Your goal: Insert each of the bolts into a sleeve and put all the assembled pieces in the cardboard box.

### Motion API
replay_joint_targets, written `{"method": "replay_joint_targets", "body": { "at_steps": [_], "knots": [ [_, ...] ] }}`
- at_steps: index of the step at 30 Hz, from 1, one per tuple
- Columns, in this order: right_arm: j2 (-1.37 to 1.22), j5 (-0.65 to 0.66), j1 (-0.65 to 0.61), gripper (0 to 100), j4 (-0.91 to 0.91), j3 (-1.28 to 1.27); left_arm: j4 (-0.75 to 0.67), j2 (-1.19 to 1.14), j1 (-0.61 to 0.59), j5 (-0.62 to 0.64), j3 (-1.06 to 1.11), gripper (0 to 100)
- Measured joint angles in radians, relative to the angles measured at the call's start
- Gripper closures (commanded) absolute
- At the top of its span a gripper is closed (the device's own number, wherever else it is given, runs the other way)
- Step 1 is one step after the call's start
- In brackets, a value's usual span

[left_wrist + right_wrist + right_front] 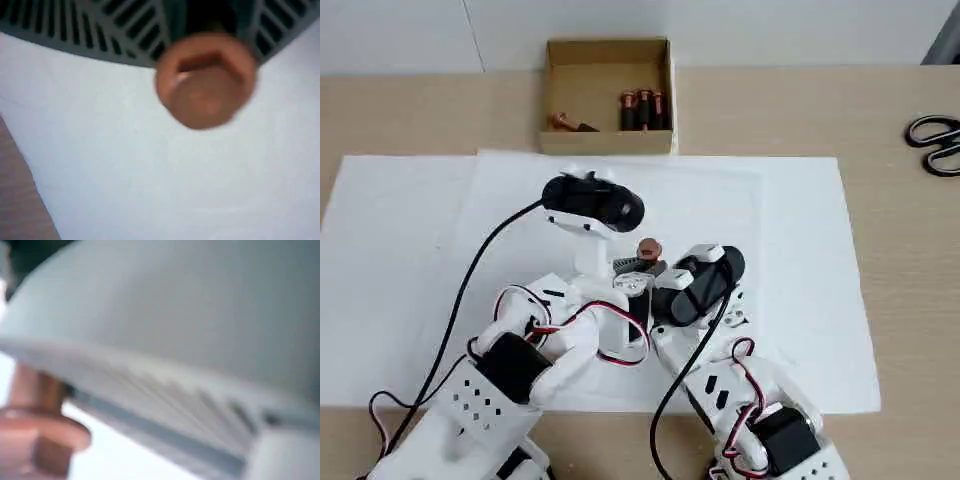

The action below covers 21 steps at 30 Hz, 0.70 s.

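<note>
Copper bolt (649,248) stands head-up at mid-sheet, right where the left arm (535,350) and right arm (705,285) meet. Whether either set of jaws is clenched on it, I cannot tell. The danger: it's slick metal with a round flange under a hex head, so any tilt or loose grip and it likely slips and rolls across the smooth white paper sheet (800,250). The crowded arms could bump each other too. At the far side, the matte cardboard box (607,44) holds copper-and-black pieces (643,110). Scissors (935,145) lie far right on the wood-grain tabletop (420,110).
</note>
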<state>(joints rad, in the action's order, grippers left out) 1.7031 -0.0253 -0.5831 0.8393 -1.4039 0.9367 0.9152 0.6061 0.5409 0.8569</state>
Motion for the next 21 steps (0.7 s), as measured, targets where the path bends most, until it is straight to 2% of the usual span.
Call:
{"method": "replay_joint_targets", "body": {
  "at_steps": [3,8,12,15,21],
  "knots": [
    [0.000,0.000,-0.003,99.5,0.000,0.002,0.043,0.000,0.005,0.029,0.000,75],
    [0.000,0.000,-0.003,99.5,0.000,0.000,0.114,0.000,0.005,0.044,-0.058,74],
    [0.000,0.000,0.000,99.5,0.000,0.000,0.160,0.000,-0.046,0.046,-0.130,74],
    [0.000,0.000,0.002,99.5,0.000,0.000,0.204,0.000,-0.132,0.041,-0.184,74],
    [0.000,0.000,0.072,99.5,0.000,0.000,0.213,0.000,-0.417,-0.031,-0.233,74]
  ]
}}
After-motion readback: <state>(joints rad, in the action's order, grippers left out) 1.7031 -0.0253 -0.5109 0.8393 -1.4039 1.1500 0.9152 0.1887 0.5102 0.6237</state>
